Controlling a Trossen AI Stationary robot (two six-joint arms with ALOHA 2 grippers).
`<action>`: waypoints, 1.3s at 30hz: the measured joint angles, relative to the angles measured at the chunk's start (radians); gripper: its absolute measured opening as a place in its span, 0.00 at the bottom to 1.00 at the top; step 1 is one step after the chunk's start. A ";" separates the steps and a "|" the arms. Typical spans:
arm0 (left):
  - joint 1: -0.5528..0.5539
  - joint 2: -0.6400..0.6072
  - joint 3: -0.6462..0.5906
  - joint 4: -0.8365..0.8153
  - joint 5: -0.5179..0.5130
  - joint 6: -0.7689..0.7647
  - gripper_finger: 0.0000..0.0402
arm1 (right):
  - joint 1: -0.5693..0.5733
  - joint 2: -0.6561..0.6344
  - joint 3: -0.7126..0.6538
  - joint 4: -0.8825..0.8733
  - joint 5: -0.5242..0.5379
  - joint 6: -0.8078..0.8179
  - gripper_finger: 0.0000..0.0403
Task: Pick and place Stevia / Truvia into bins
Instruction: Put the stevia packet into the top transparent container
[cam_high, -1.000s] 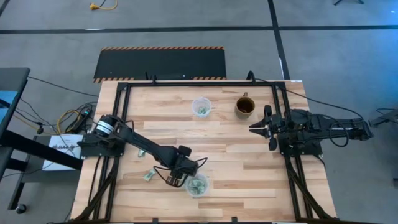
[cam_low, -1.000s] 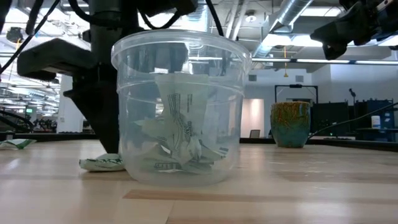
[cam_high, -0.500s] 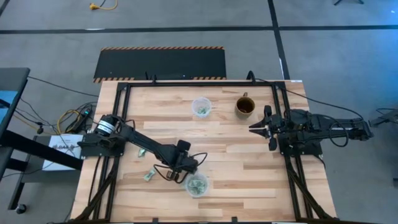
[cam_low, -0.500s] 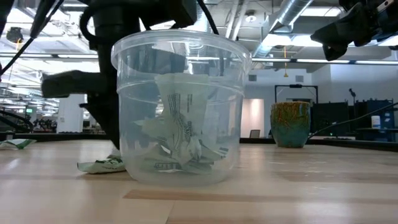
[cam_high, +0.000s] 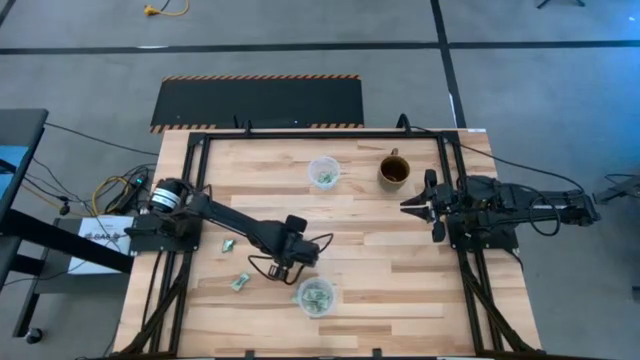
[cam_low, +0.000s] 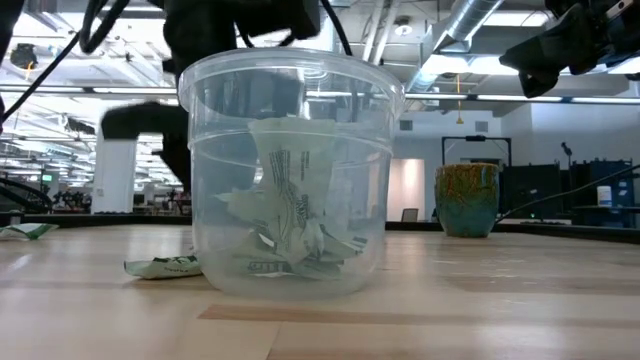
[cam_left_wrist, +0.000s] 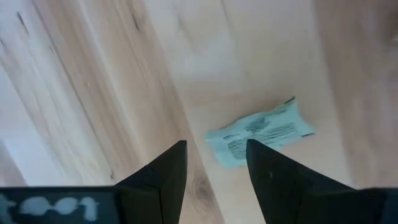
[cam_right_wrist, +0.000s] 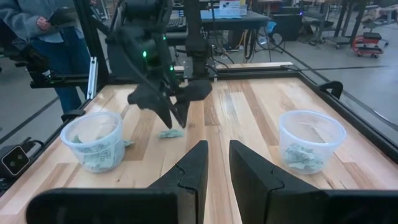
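Since a second ago the left end effector has lifted away from the near bin and its fingers stand apart, empty, above a packet lying flat on the tabletop. That bin holds several packets. The far bin sits beside a mug. The right end effector waits at the right edge, fingers slightly apart, holding nothing.
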 joint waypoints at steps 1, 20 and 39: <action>0.000 -0.013 0.000 0.000 0.014 0.001 0.39 | 0.000 0.000 0.000 0.000 0.000 0.000 0.15; -0.037 -0.027 -0.017 0.026 0.128 0.442 0.39 | 0.000 0.000 0.000 0.000 0.000 0.000 0.15; -0.039 0.021 -0.017 0.038 0.121 0.688 0.39 | 0.000 0.000 0.000 -0.003 0.000 0.000 0.15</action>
